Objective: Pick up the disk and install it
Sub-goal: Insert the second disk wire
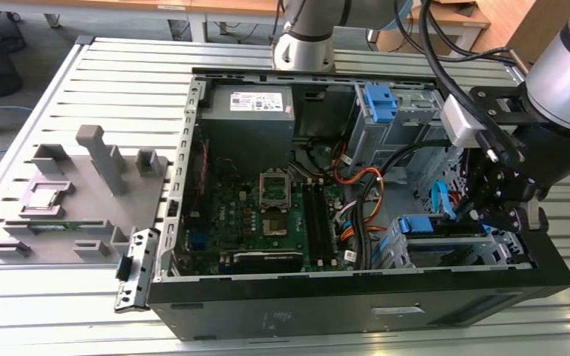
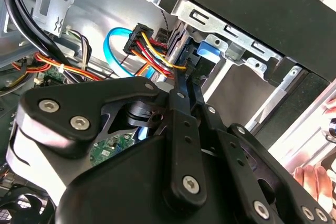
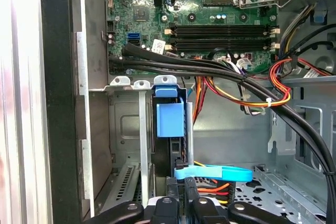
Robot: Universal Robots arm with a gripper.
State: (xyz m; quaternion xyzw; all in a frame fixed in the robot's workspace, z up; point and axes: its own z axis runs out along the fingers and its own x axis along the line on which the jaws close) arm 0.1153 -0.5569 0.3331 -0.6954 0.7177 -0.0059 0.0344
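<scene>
seating the flat silver disk with blue plastic bracket (image 3: 170,121) edge-on in the grey metal drive cage (image 1: 444,245) at five o'clock of the open black computer case (image 1: 364,304), the black gripper (image 3: 178,203), fingers closed together behind it, should press squarely along the slot.

Exterior view looks down at you from high and well back, taking in the whole open case (image 1: 364,289) on the slatted table (image 1: 97,67). Both wrist views sit close inside it: first looks along the drive cage (image 3: 131,124) toward the motherboard (image 3: 210,3), second looks past the gripper (image 2: 184,85) linkage. Shared: blue cable (image 3: 212,172), cage
</scene>
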